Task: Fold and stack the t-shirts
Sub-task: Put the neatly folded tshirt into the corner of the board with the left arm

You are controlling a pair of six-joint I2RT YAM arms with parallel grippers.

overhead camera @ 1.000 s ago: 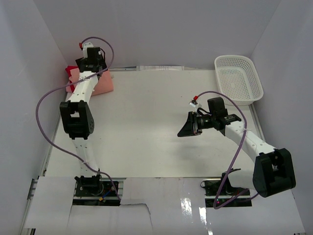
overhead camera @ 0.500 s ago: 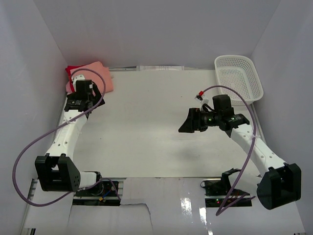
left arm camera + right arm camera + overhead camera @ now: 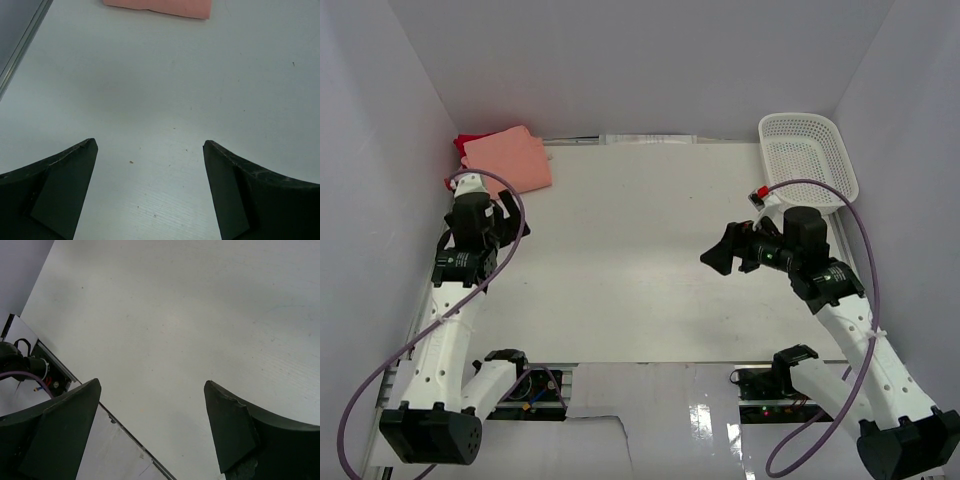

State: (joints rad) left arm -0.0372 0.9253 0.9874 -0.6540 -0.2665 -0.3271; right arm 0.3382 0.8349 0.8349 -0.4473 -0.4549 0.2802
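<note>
Both arms have pulled back toward their bases since the earlier views. The left gripper [image 3: 149, 143], which was over the far-left corner a second ago, now hangs short of the pile with its fingers spread wide and nothing between them. The right gripper [image 3: 152, 384] has also retreated and has gone from nearly shut to wide apart; it too holds nothing.

That suggests the pile has just been released and this fold is finished.

The t-shirts lie at the far-left corner of the table [image 3: 640, 240], against the left wall and well apart from the right gripper. The salmon-pink shirt [image 3: 508, 160] lies folded flat on top, and a strip of the red shirt [image 3: 468, 143] shows beneath its far-left edge. A pale pink shirt cannot be made out.

The folded salmon-pink shirt is close to square, so its long axis is hard to judge. Its edges sit slightly askew to the table's back edge, with one corner pointing toward the table's middle. The white basket [image 3: 810, 160] stands at the far-right corner.
</note>
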